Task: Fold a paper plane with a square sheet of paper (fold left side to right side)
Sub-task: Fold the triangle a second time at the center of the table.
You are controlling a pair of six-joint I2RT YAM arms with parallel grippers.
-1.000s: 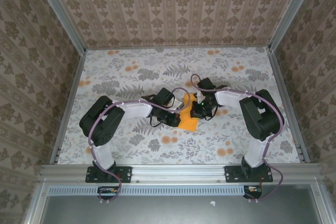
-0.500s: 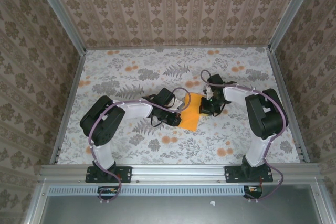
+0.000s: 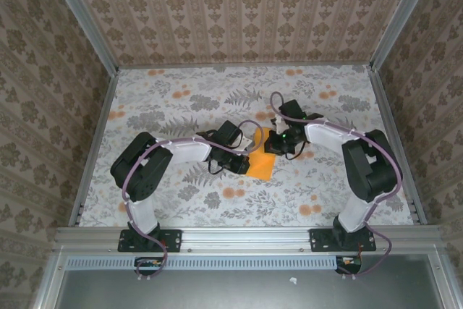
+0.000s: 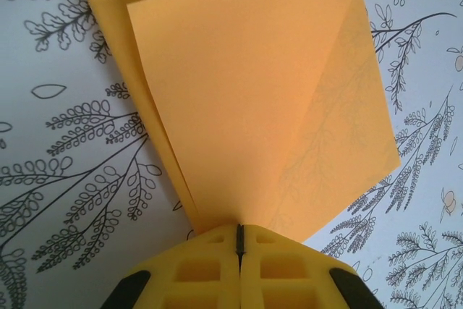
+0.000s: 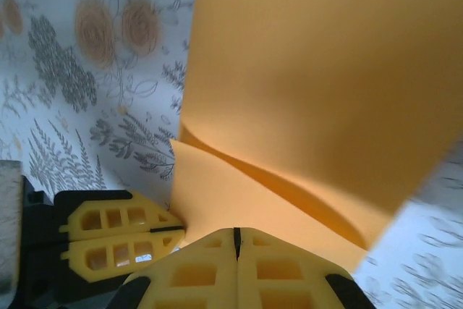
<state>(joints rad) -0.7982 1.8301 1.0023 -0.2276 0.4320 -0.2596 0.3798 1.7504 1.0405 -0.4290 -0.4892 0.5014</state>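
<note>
The square sheet of paper (image 3: 262, 165) is plain orange and lies mid-table, folded into two layers rather than a paper plane's dart shape. In the left wrist view the upper flap (image 4: 253, 92) rests on the lower layer, and both run down to a corner at my left gripper (image 4: 239, 231), which is shut on it. My left gripper (image 3: 246, 158) is at the sheet's left edge. My right gripper (image 3: 273, 144) is shut at its far right corner. In the right wrist view its tips (image 5: 236, 235) hover above the lower layer, the upper layer (image 5: 311, 70) arches above, and the left fingers (image 5: 116, 240) show beside it.
The table is covered by a grey-white cloth (image 3: 181, 106) printed with ferns and small orange flowers. Patterned walls and metal rails (image 3: 94, 150) close in the left, far and right sides. Both arms' elbows stand near the front edge.
My right gripper swung off the sheet to the right, then came back to its far right corner. The sheet now lies flatter. The left arm has not moved.
</note>
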